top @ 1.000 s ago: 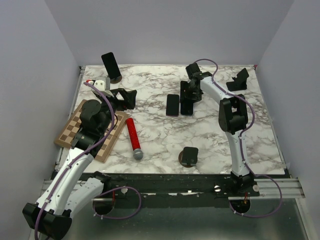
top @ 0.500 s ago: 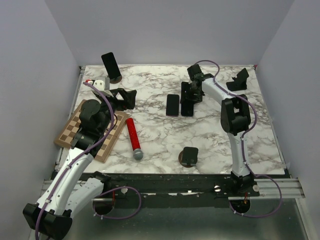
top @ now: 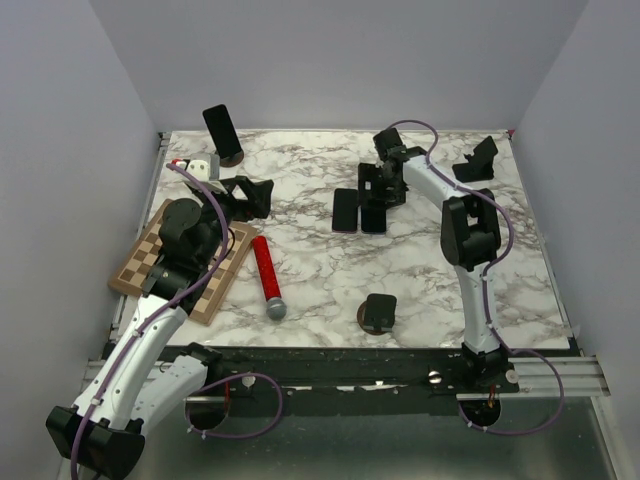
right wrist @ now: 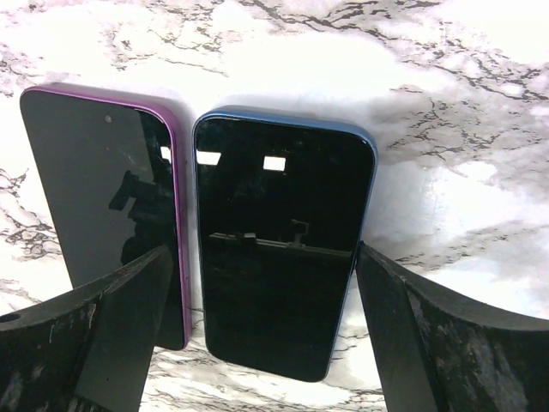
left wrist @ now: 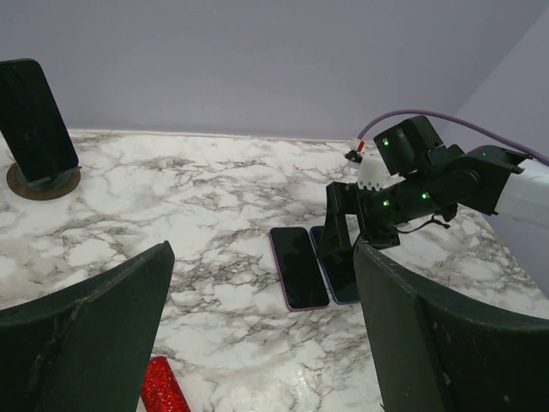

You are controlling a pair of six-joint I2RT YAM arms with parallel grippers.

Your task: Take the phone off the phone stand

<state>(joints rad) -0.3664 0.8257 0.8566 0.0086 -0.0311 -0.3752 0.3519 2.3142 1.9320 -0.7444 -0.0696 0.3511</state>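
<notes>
right gripper (top: 379,187): jaws spread, drawn slightly back since a second ago | blue phone (right wrist: 281,257): flat, straight below between the jaws | purple phone (right wrist: 101,189): by the left finger | left gripper (top: 252,196): spread, unmoved

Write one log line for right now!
right gripper: open over blue phone | left gripper: open | black phone: on stand

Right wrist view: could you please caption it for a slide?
Open right gripper above a blue phone lying flat beside a purple phone on the marble table.
</notes>
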